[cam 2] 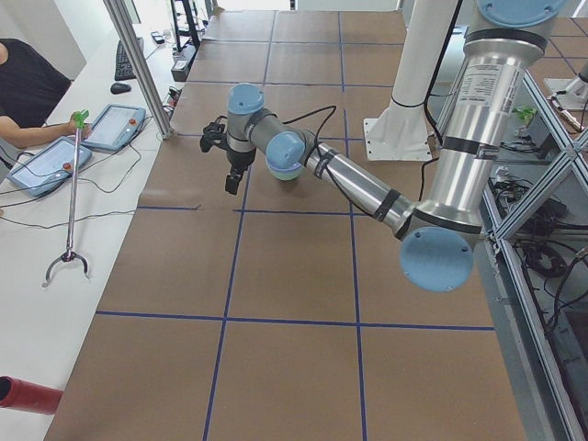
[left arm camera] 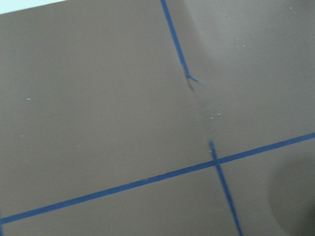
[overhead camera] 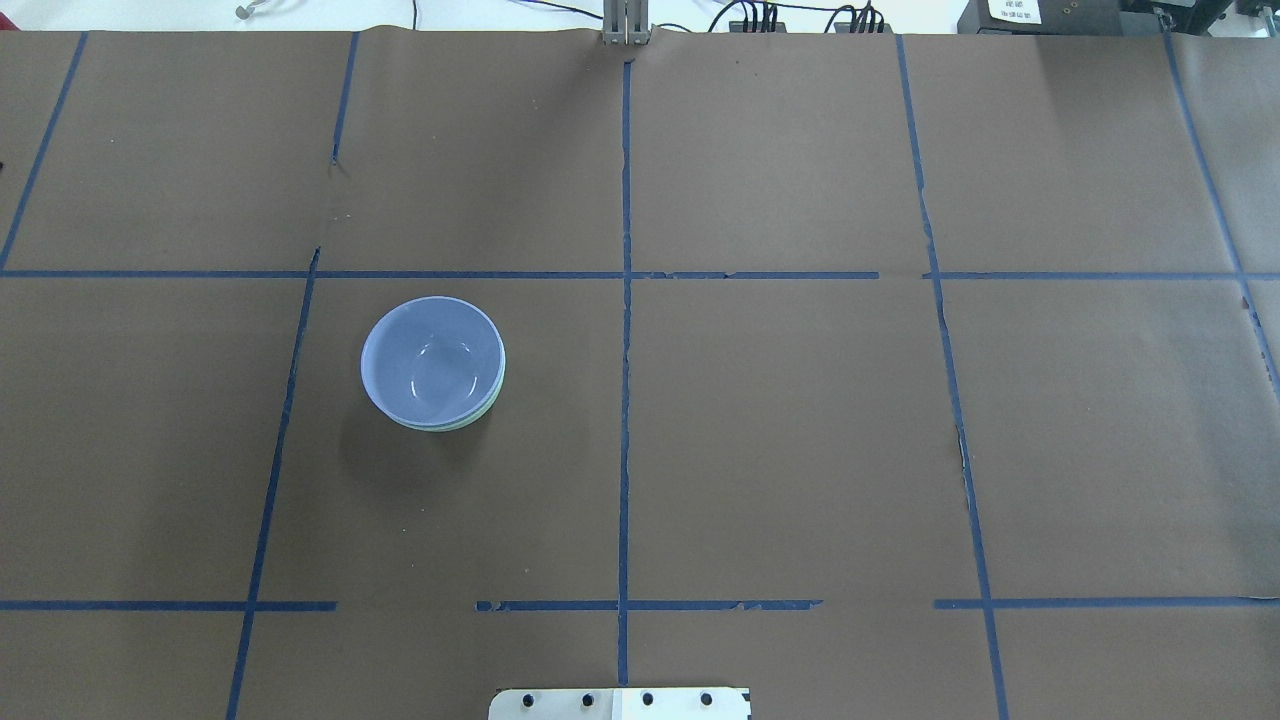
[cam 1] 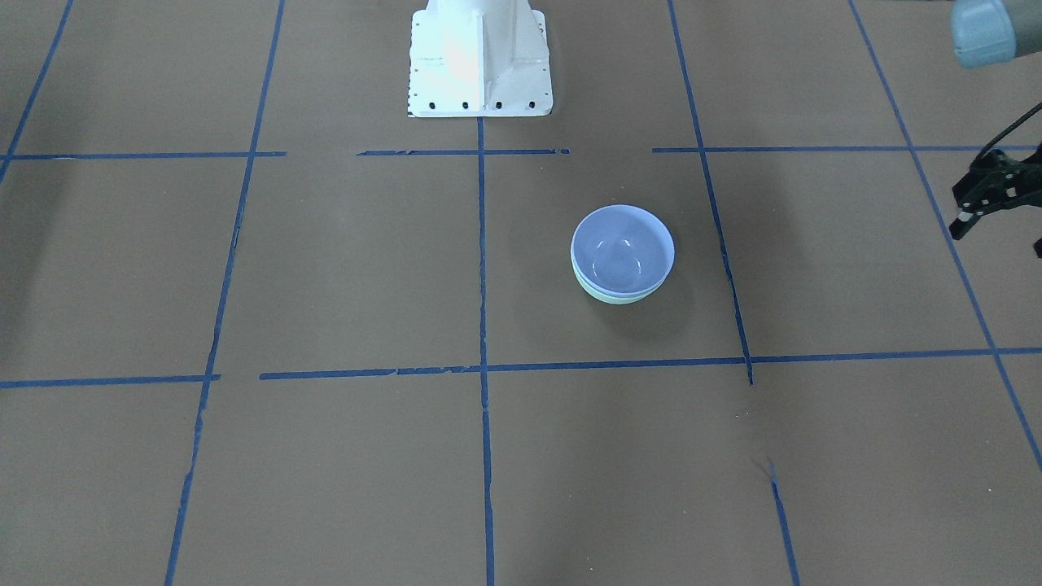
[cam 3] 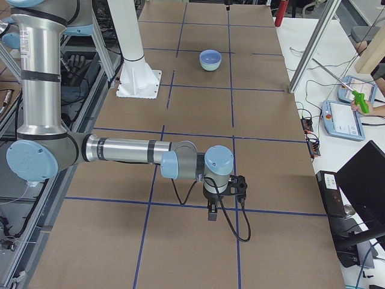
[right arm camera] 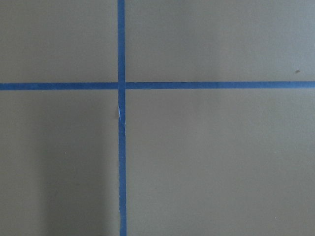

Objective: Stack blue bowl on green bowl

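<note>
The blue bowl (cam 1: pixel 623 248) sits nested inside the green bowl (cam 1: pixel 616 299) on the brown table; only the green bowl's lower rim shows under it. The stack also shows in the overhead view, with the blue bowl (overhead camera: pixel 432 360) over a green edge (overhead camera: pixel 497 392), and far off in the right side view (cam 3: pixel 210 58). My left gripper (cam 1: pixel 1001 234) hangs at the table's side, well away from the bowls, its fingers spread and empty. My right gripper (cam 3: pixel 225 197) shows only in the right side view, far from the bowls; it is open and empty.
The robot's white base (cam 1: pixel 480 57) stands at the table's edge behind the bowls. Blue tape lines grid the brown paper. Operators' tablets (cam 2: pixel 110 124) and a grabber stick (cam 2: pixel 72 193) lie on the white bench beside the table.
</note>
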Controlling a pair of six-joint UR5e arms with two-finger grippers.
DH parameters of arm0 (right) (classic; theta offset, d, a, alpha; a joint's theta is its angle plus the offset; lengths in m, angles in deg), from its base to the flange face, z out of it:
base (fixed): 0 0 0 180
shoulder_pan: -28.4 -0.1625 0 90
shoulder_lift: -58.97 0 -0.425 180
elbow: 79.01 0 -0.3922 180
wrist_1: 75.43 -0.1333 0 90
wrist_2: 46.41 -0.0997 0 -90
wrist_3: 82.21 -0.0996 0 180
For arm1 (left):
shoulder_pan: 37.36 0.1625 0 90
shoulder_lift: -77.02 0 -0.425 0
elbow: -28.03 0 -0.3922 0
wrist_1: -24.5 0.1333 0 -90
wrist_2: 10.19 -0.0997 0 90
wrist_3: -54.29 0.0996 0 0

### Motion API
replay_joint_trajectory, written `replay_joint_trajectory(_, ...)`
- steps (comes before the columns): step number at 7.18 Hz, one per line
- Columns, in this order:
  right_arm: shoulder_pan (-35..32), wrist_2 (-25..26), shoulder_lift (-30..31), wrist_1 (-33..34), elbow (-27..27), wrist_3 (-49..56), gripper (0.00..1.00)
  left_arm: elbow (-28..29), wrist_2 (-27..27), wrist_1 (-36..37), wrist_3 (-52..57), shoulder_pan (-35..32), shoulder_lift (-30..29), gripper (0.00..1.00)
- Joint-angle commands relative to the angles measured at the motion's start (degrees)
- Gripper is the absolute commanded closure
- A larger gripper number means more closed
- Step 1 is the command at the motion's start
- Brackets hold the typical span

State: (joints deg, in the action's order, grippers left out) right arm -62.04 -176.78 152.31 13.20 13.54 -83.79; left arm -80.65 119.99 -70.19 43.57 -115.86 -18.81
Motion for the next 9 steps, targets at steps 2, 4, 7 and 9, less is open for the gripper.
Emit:
replay_joint_trajectory(2, 0.0, 0.03, 0.0, -0.04, 0.0, 0.0, 0.0, 9.33, 1.12, 0.04, 9.44, -8.75, 8.62, 0.0)
replay_joint_trajectory(4, 0.0, 0.03, 0.0, -0.04, 0.0, 0.0, 0.0, 12.0, 1.04, 0.91, 11.17, -10.96, 9.26, 0.0)
replay_joint_trajectory(7, 0.0, 0.03, 0.0, -0.04, 0.0, 0.0, 0.0, 12.0, 3.93, 1.35, 10.99, -11.05, 11.28, 0.0)
replay_joint_trajectory(9, 0.0, 0.03, 0.0, 0.05, 0.0, 0.0, 0.0, 12.09, 4.2, 1.44, 10.99, -11.05, 11.28, 0.0)
